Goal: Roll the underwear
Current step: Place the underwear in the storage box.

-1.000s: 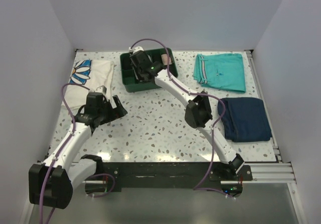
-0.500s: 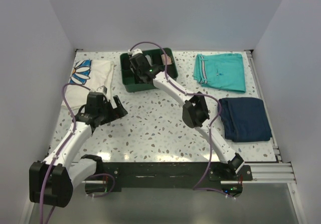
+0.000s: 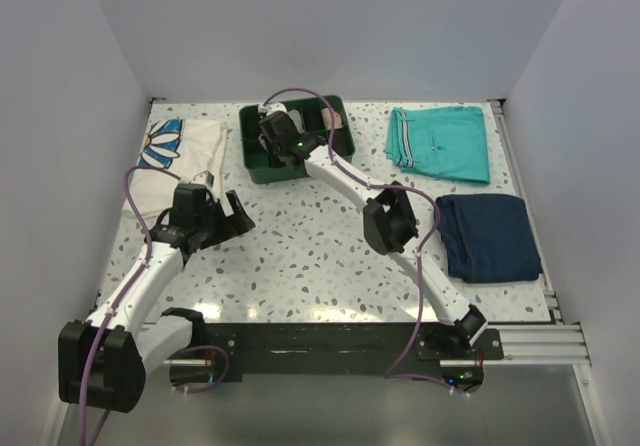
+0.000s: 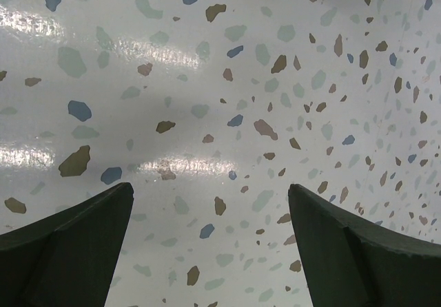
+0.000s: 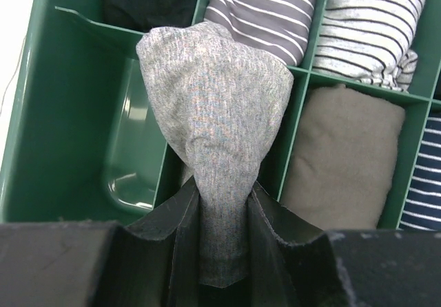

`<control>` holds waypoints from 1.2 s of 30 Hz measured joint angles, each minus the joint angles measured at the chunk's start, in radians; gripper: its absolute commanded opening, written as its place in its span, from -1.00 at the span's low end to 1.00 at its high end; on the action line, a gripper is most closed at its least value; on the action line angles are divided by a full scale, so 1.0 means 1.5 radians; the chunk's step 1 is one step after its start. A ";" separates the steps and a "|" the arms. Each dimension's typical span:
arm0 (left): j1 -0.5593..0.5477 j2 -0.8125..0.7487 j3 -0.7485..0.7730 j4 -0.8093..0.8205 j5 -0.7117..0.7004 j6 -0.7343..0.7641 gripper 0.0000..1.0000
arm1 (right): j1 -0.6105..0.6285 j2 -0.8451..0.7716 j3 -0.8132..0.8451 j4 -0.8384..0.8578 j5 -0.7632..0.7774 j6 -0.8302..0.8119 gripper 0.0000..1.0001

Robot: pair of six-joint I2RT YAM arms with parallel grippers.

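The right gripper (image 5: 222, 207) pinches grey underwear (image 5: 213, 93) above a green tray (image 5: 55, 114); the left gripper (image 4: 210, 207) hangs over the table (image 4: 275, 59), jaws spread wide.

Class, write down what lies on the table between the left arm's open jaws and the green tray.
Only bare speckled tabletop lies between the left gripper and the green tray; the top external view shows it.

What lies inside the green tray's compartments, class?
Striped rolls, a tan roll, a dark garment; one compartment is bare. The grey underwear, pinched in the right gripper, hides what lies beneath it.
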 measured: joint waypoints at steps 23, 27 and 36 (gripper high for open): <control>0.000 0.000 -0.001 0.000 0.007 0.000 0.99 | -0.012 -0.155 -0.169 -0.030 -0.021 0.038 -0.96; 0.000 0.000 -0.001 0.001 0.010 0.000 0.99 | -0.012 -0.144 -0.120 -0.060 -0.037 0.035 -0.96; 0.000 0.000 -0.001 0.006 0.012 0.000 1.00 | -0.012 -0.109 -0.037 -0.093 -0.045 0.034 -0.97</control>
